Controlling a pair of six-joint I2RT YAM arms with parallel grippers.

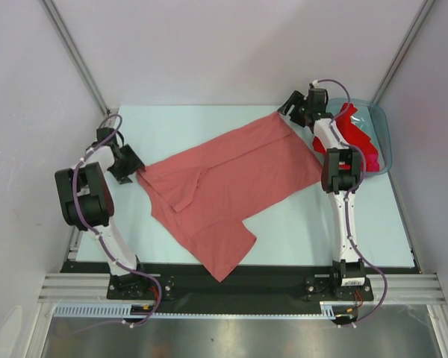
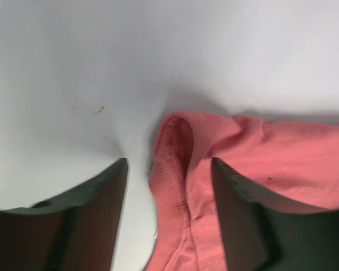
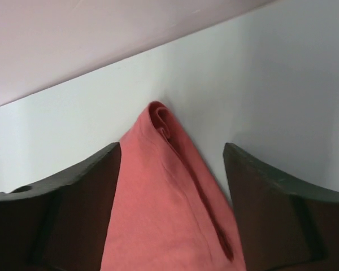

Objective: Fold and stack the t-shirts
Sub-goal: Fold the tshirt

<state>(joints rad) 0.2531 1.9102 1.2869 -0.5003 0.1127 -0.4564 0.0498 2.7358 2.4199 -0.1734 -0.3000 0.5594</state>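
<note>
A salmon-pink t-shirt lies spread diagonally on the pale table, part folded over itself. My left gripper is at its left corner. In the left wrist view the left gripper is open, with the shirt's hemmed edge lying on the table between its fingers. My right gripper is at the shirt's far right corner. In the right wrist view the right gripper is open, with the rolled corner of the shirt between its fingers. Brighter red t-shirts lie bunched in a bin.
A translucent blue-grey bin stands at the back right, behind the right arm. The pale table is ringed by white walls at the back and sides. A black rail with the arm bases runs along the near edge.
</note>
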